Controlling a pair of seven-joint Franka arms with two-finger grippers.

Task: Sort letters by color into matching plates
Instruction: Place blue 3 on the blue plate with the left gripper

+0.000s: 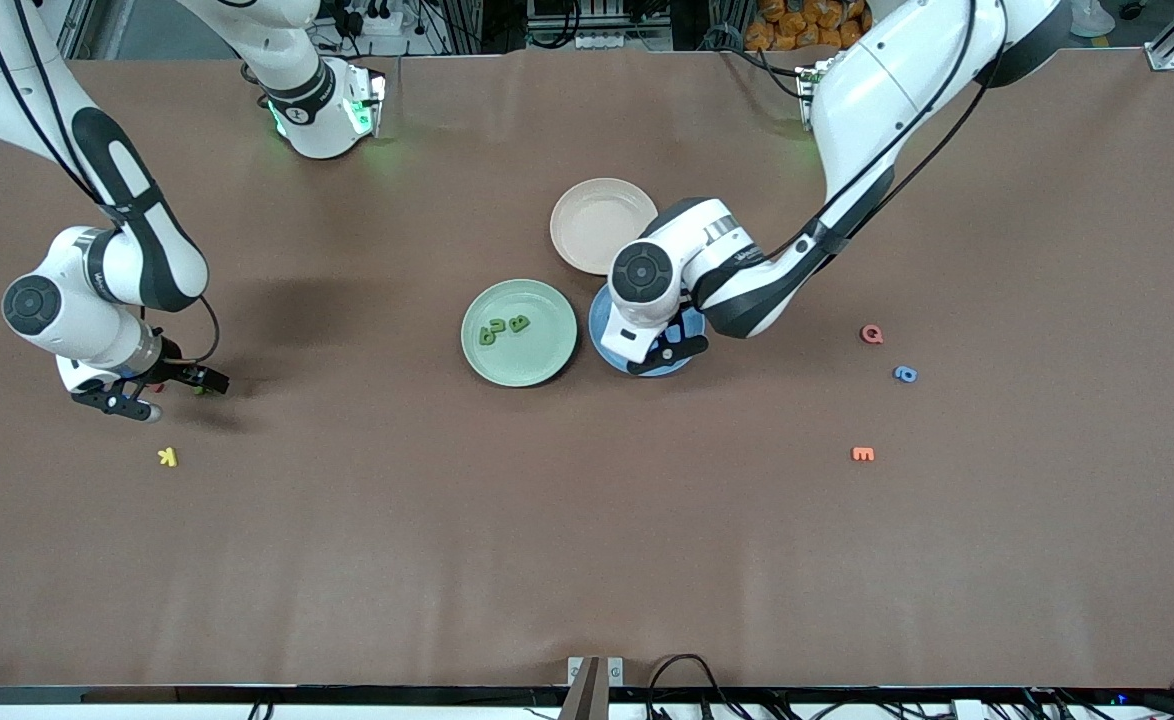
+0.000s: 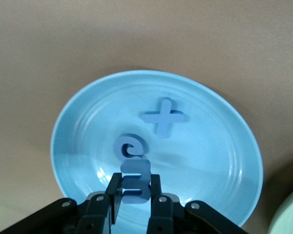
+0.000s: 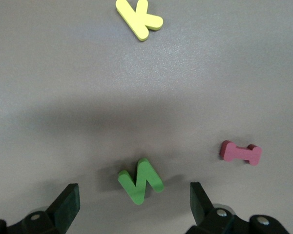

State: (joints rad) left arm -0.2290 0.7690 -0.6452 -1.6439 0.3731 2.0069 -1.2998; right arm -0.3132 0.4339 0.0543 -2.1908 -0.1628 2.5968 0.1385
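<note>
Over the blue plate (image 1: 602, 335) at frame centre, the left gripper (image 2: 135, 200) pinches a blue letter (image 2: 136, 180); at frame's left edge, the right gripper (image 3: 134, 202) hangs spread-jawed above a green letter (image 3: 140, 181) on the table.

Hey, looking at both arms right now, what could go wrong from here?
1. The left claw is shut on a blue letter above the blue plate. Dropped here, it may land on the blue e-shaped letter and rest stacked or tilted.
2. The right claw is open around the green letter, which lies slanted between the fingers. Closing may twist it rather than grip it squarely.
</note>
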